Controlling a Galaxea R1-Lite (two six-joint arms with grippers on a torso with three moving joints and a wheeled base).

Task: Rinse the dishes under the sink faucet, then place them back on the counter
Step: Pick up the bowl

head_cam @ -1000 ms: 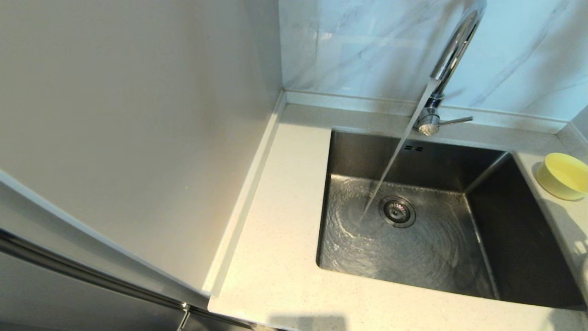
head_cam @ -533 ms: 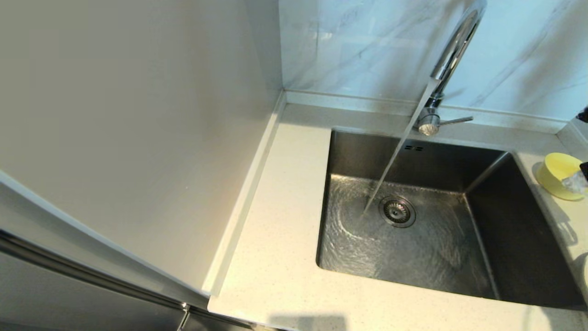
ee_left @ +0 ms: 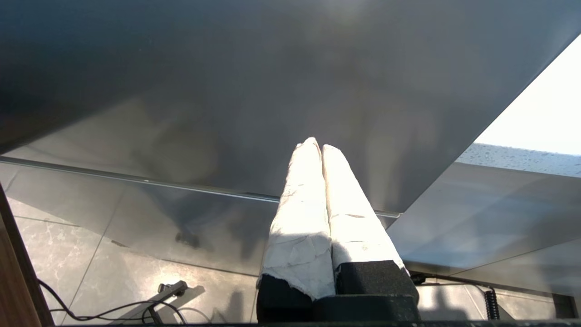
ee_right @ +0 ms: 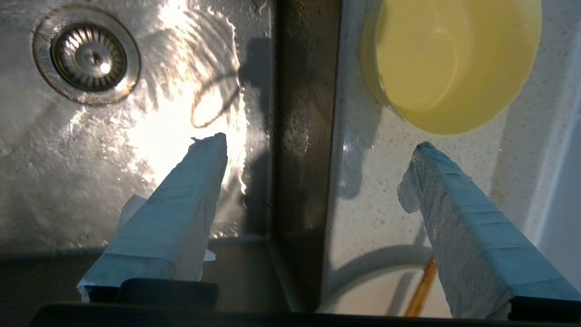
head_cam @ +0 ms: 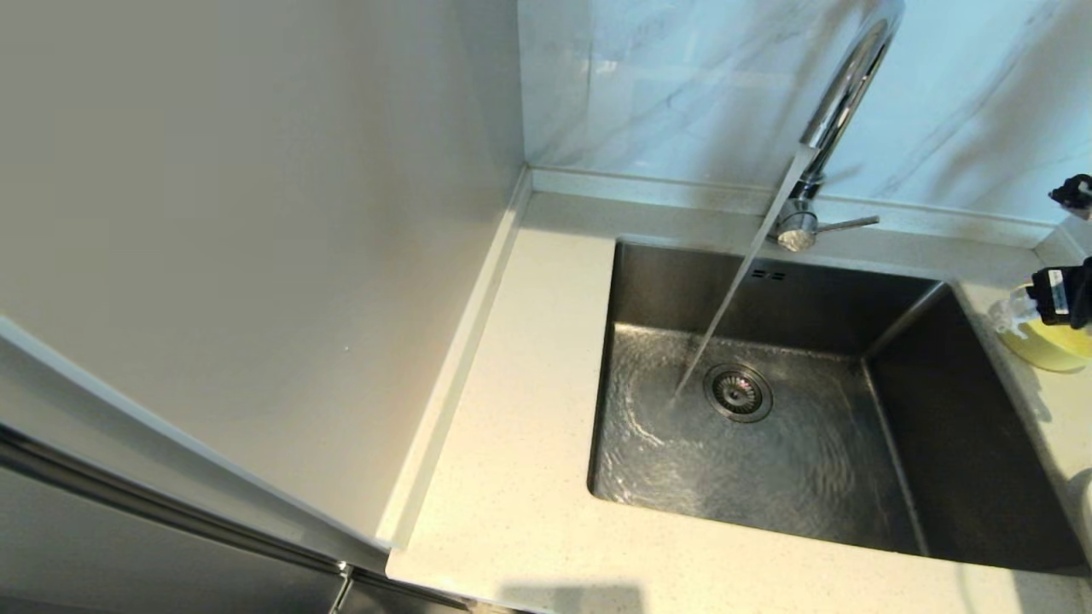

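Faucet (head_cam: 840, 94) running; stream lands on sink (head_cam: 768, 460) floor just beside drain strainer (head_cam: 738, 392). Right gripper (ee_right: 317, 150) at sink's right rim, above counter (head_cam: 520, 477), fingers spread wide, holding nothing. Pale-yellow bowl (ee_right: 449, 63) upright on counter just beyond fingertips (one finger over basin, other over counter). Plate (ee_right: 376, 290) edge and chopsticks (ee_right: 422, 290) near wrist. Left gripper (ee_left: 317, 145) parked low, fingers pressed together, empty.
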